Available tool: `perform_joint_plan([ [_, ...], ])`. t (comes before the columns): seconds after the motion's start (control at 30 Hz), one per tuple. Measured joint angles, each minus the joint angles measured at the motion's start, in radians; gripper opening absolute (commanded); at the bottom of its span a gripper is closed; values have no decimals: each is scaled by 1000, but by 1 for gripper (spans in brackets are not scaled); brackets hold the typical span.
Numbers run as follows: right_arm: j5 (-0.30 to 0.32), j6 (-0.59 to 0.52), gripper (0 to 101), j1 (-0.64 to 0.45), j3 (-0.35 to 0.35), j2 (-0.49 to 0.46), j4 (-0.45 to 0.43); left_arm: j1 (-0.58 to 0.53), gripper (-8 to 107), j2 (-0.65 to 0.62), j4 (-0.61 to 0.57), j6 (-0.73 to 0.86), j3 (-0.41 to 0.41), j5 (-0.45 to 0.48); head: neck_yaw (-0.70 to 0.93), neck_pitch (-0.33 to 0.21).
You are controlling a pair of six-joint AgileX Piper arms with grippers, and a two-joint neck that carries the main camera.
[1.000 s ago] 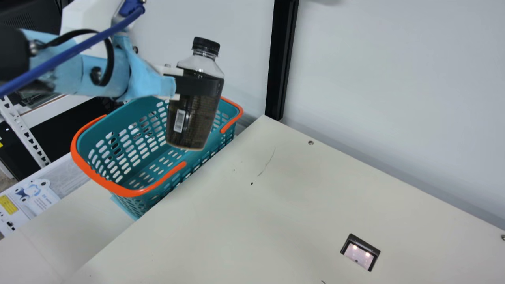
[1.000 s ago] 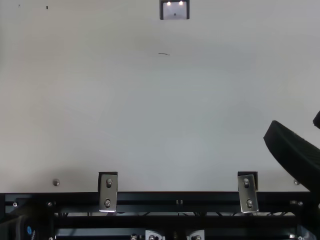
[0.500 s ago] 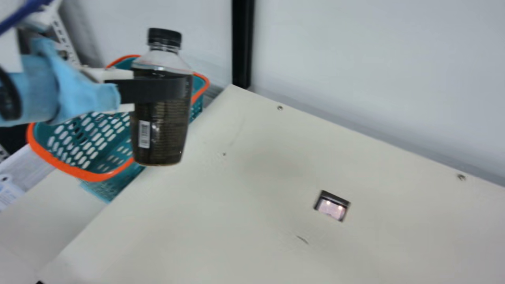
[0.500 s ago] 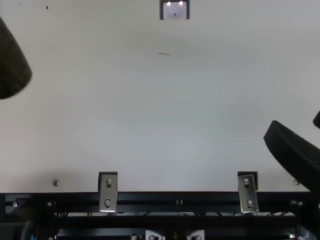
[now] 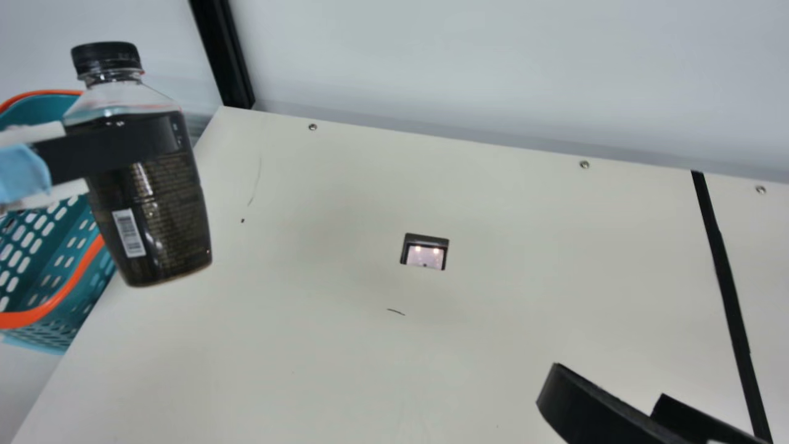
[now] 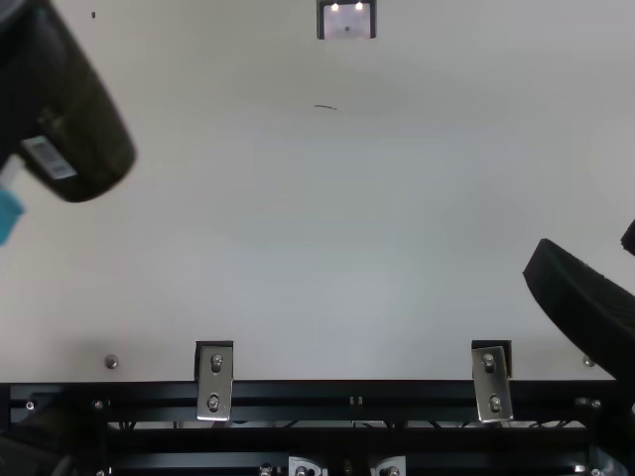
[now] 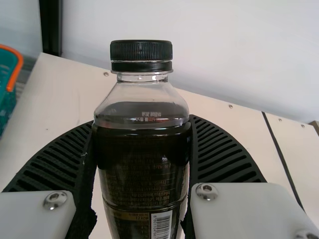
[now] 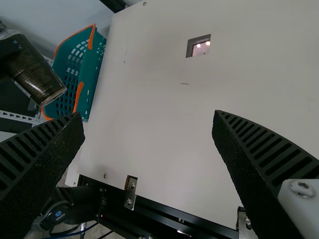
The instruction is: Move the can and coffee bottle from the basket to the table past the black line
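Note:
In the main view my left gripper (image 5: pixel 117 145) is shut on the coffee bottle (image 5: pixel 157 216), which hangs slightly tilted above the table's left part. The left wrist view shows the bottle (image 7: pixel 142 164) between both ribbed pads of that gripper (image 7: pixel 142 122), black cap up. Behind it at the left is the teal basket (image 5: pixel 75 285) with orange handles, partly hidden. My right gripper (image 5: pixel 607 394) is low at the main view's right; its fingers stand wide apart in the right wrist view (image 8: pixel 148 118), nothing between them. The black line (image 5: pixel 727 290) crosses the table's right side.
A small recessed slot (image 5: pixel 424 253) with two lights is set into the table (image 5: pixel 333 370). A wall and a black post (image 5: pixel 225 55) stand at the back. Metal brackets (image 6: pixel 214 382) and a black rail line the front edge in the top view.
The neck camera has turned toward the right. In the top view the bottle has come in from the left edge and moved rightward, still held. My right gripper has stayed in place there.

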Motion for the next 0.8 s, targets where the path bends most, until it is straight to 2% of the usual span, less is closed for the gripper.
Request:
perform_joint_plan([
  [0.33,0,0,101,0,0,0,0,-249,10,92,217,-320,-41,-21,0,0],
  [0.67,0,0,101,0,0,0,0,-489,10,184,419,-636,-141,35,0,5],
  [0.8,0,0,101,0,0,0,0,-540,10,192,468,-701,-155,48,0,0],
])
